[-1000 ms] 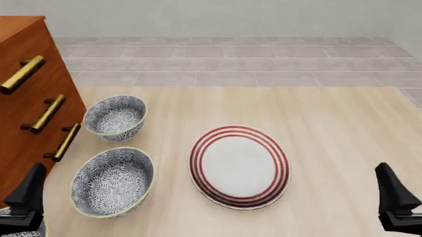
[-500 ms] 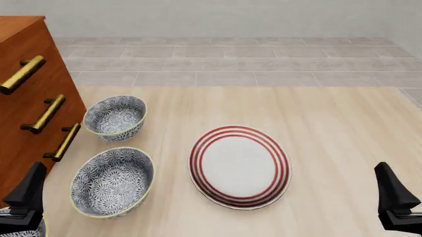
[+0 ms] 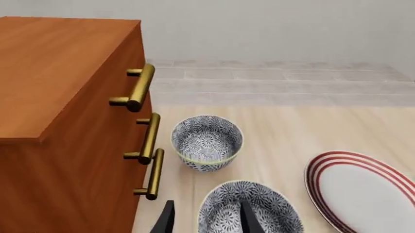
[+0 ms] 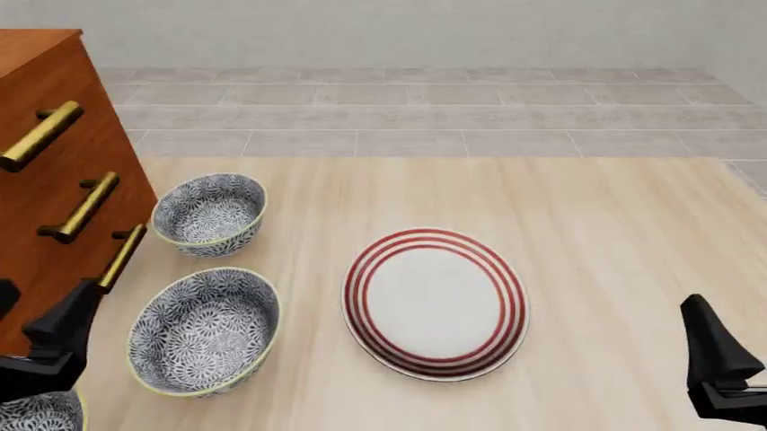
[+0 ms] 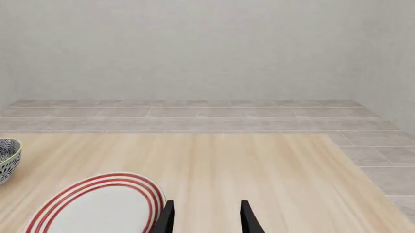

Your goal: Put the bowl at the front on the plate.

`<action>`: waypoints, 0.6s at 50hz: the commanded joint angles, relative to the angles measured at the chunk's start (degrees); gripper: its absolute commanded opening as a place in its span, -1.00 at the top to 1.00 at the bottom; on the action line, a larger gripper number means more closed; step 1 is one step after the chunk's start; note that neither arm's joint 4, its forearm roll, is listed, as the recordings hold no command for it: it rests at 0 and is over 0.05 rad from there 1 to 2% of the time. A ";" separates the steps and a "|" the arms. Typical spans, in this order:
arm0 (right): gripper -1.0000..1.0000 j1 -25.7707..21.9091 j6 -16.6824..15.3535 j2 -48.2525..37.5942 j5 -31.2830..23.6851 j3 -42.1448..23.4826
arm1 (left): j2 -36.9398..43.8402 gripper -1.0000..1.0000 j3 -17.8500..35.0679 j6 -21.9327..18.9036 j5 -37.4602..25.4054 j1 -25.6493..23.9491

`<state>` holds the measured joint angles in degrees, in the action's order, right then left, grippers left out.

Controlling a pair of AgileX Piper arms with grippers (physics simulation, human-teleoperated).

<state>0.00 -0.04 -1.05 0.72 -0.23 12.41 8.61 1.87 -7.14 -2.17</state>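
Note:
The bowl at the front (image 4: 34, 413) shows only as a blue-and-white sliver in the front view's bottom-left corner, cut by the frame edge and partly covered by my left gripper (image 4: 72, 328). That gripper hovers between the drawer chest and the middle bowl (image 4: 204, 330). In the left wrist view the left gripper (image 3: 206, 222) is open, its fingers (image 3: 249, 219) framing the middle bowl's (image 3: 259, 213) rim; the front bowl is out of that view. The red-ringed white plate (image 4: 436, 303) lies at table centre. My right gripper (image 4: 717, 359) is open and empty (image 5: 206, 219), right of the plate (image 5: 97, 206).
A wooden drawer chest (image 4: 54, 189) with brass handles (image 3: 138, 87) stands along the left edge, close to the bowls. A far bowl (image 4: 210, 214) sits beside it, seen too in the left wrist view (image 3: 207, 141). A bowl's edge (image 5: 7, 158) shows in the right wrist view.
My left gripper has moved forward and a little right, toward the middle bowl, baring more of the front bowl. The right gripper, bowls and plate have not moved.

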 commanded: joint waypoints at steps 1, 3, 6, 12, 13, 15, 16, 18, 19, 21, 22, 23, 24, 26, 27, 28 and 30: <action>-1.00 0.00 0.02 0.25 -0.22 0.01 | 6.10 -1.00 11.55 2.19 -16.49 -1.42; -1.00 0.00 0.01 0.25 -0.22 0.01 | 5.70 -1.00 14.15 2.33 -19.92 -1.17; -1.00 0.01 0.02 0.26 -0.22 0.01 | 6.73 -1.00 17.05 3.88 -26.40 -0.89; -1.00 0.00 0.02 0.26 -0.22 0.01 | 6.20 -1.00 21.64 4.28 -34.87 0.22; -1.00 0.00 0.01 0.26 -0.22 0.01 | 6.57 -1.00 21.79 3.99 -35.93 0.52; -1.00 0.01 0.02 0.24 -0.22 0.01 | 7.02 -1.00 21.86 3.95 -37.89 -0.10; -1.00 -0.02 0.01 0.23 -0.21 0.01 | 7.32 -1.00 22.12 5.18 -38.91 -0.20; -1.00 0.00 0.02 0.24 -0.21 0.01 | 8.09 -1.00 22.37 5.54 -41.44 -0.26; -1.00 -0.01 0.00 0.23 -0.21 0.01 | 8.08 -1.00 22.69 6.83 -42.43 -0.57; -1.00 0.00 0.01 0.24 -0.21 0.01 | 9.02 -1.00 22.90 9.28 -45.33 0.46; -1.00 -0.01 0.03 0.25 -0.21 0.01 | 8.85 -1.00 23.77 9.66 -46.63 -0.31; -1.00 0.00 0.02 0.26 -0.22 0.01 | 8.76 -1.00 23.79 11.62 -48.58 -1.31; -1.00 0.00 0.01 0.24 -0.21 0.01 | 8.44 -1.00 23.92 13.01 -49.63 -1.42; -1.00 0.00 0.02 0.26 -0.22 0.01 | 8.07 -1.00 24.52 13.76 -51.95 -2.25; -1.00 -0.01 0.01 0.25 -0.22 0.01 | 7.93 -1.00 24.70 15.07 -53.25 -2.33; -1.00 -0.01 0.02 0.25 -0.21 0.01 | 7.96 -1.00 24.95 14.96 -53.79 -2.22; -1.00 0.01 0.02 0.24 -0.21 0.01 | 7.84 -1.00 25.52 15.14 -55.64 -2.00</action>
<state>0.00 -0.04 -1.07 0.73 -0.23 20.02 30.96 12.04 -51.52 -3.32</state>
